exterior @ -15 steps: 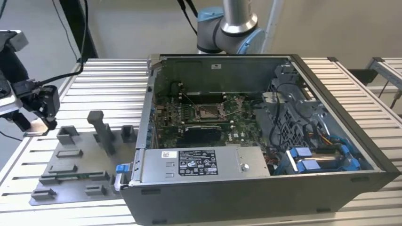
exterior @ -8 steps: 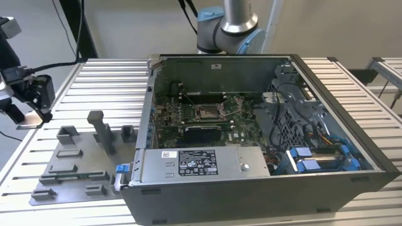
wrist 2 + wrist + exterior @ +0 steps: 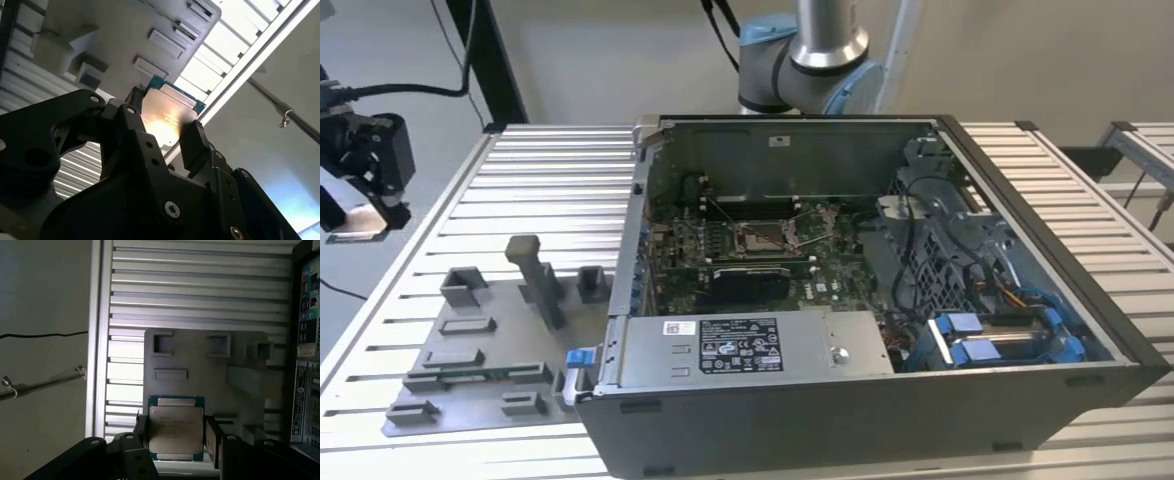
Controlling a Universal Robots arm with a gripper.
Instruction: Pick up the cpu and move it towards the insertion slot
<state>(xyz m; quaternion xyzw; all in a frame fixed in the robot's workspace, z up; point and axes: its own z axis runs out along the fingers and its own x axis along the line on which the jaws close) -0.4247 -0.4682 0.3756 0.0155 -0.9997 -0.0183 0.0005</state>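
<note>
Between the jaws of the gripper (image 3: 176, 436), pinches the chip (image 3: 176, 426) by two opposite edges, grey fixture plate (image 3: 200, 355) beyond. Hangs at the exterior view's far left; socket (image 3: 761, 237) well apart toward that view's right, inside the open computer case (image 3: 881, 400).

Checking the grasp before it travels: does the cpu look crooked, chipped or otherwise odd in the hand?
Nothing stands out. In the first wrist view the cpu sits square in the hand, gripped on two opposite edges, its metal face intact.
</note>
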